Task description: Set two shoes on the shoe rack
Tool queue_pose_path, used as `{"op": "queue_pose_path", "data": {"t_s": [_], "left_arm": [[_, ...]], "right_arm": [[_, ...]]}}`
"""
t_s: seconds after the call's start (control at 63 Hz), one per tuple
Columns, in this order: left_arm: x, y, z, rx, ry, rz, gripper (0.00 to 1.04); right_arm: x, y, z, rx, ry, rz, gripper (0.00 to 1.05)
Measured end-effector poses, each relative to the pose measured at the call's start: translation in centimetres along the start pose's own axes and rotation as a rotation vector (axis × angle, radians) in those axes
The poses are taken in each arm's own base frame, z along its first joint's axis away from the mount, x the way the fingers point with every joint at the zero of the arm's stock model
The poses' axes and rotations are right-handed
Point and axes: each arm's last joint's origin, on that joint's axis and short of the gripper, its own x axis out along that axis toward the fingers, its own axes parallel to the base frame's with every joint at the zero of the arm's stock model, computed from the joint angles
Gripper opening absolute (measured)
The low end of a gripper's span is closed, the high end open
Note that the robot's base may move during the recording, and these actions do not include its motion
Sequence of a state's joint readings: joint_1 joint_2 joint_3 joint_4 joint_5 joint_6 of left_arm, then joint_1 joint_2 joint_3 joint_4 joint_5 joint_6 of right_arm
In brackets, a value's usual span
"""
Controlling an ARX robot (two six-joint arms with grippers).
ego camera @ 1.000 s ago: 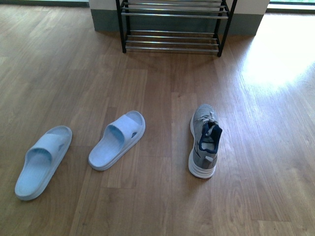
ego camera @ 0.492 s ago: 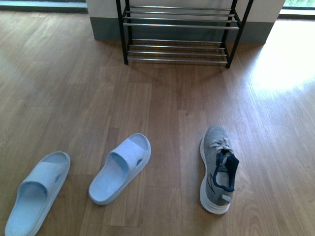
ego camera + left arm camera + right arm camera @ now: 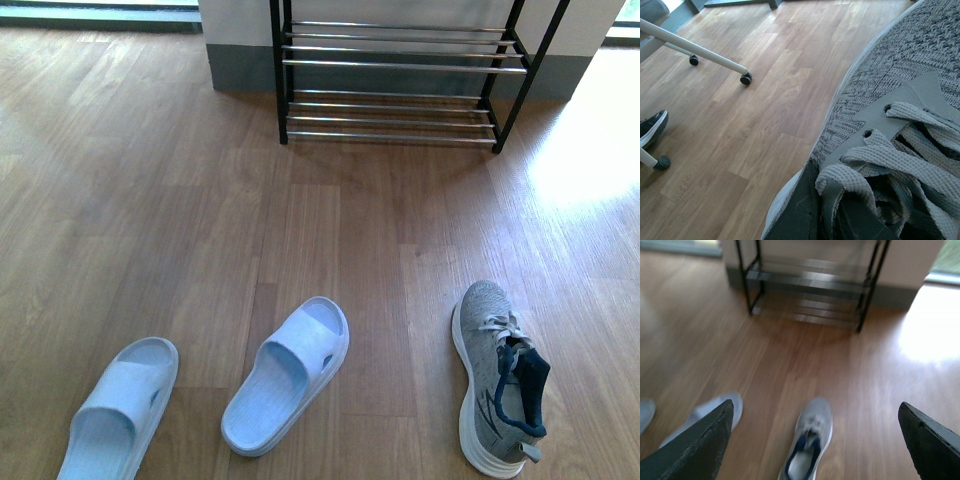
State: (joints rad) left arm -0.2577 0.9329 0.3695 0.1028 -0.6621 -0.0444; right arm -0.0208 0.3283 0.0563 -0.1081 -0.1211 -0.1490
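Observation:
The shoe rack [image 3: 400, 100], a black frame with chrome rods, stands against the far wall. On the floor lie two pale blue slides [image 3: 288, 375] [image 3: 118, 415] and one grey sneaker [image 3: 497, 380] at the right. Neither arm shows in the front view. In the left wrist view a second grey sneaker [image 3: 900, 100] fills the picture, and my left gripper [image 3: 827, 212] is shut on it by the laces and upper, dark fingers [image 3: 797, 210] against the knit. My right gripper [image 3: 815, 445] hangs open above the floor, with the floor sneaker [image 3: 807, 460] below and the rack [image 3: 810, 285] ahead, blurred.
White furniture legs on black castors [image 3: 745, 78] and a black shoe [image 3: 652, 127] show in the left wrist view. A grey skirting band [image 3: 240, 70] runs behind the rack. A bright sun patch [image 3: 590, 160] lies on the wood floor at the right.
In the front view the rack, slides and floor sneaker have all slid down and to the right. The shoes keep their places on the floor relative to each other.

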Motion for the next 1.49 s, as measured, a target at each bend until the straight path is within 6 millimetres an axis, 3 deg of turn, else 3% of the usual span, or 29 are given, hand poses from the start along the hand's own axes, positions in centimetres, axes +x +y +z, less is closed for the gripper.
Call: {"op": "queue_pose_path", "data": {"t_s": [0.206, 0.365, 0.508, 0.572, 0.651, 0.937, 1.191, 1.493], "left_arm": [[0.0, 0.0, 0.0, 0.000, 0.000, -0.001, 0.01], [0.0, 0.0, 0.0, 0.000, 0.000, 0.000, 0.01], [0.0, 0.0, 0.0, 0.000, 0.000, 0.000, 0.01], [0.0, 0.0, 0.0, 0.000, 0.000, 0.000, 0.01], [0.0, 0.0, 0.0, 0.000, 0.000, 0.000, 0.01], [0.0, 0.0, 0.0, 0.000, 0.000, 0.000, 0.01], [0.0, 0.0, 0.0, 0.000, 0.000, 0.000, 0.01], [0.0, 0.0, 0.0, 0.000, 0.000, 0.000, 0.01]], "right_arm": [[4.7, -0.6, -2.1, 0.002, 0.171, -0.010, 0.96], [9.7, -1.5, -4.6, 0.084, 0.298, -0.002, 0.96], [13.4, -1.6, -9.1, 0.287, 0.516, 0.031, 0.96], [14.3, -0.9, -11.4, 0.361, 0.616, 0.060, 0.96], [15.1, -0.3, -12.6, 0.377, 0.647, 0.068, 0.96], [18.5, 0.3, -13.3, 0.373, 0.583, 0.082, 0.96], [21.9, 0.2, -15.2, 0.302, 0.563, 0.036, 0.96], [24.1, -0.3, -16.5, 0.229, 0.548, 0.020, 0.96]]}}
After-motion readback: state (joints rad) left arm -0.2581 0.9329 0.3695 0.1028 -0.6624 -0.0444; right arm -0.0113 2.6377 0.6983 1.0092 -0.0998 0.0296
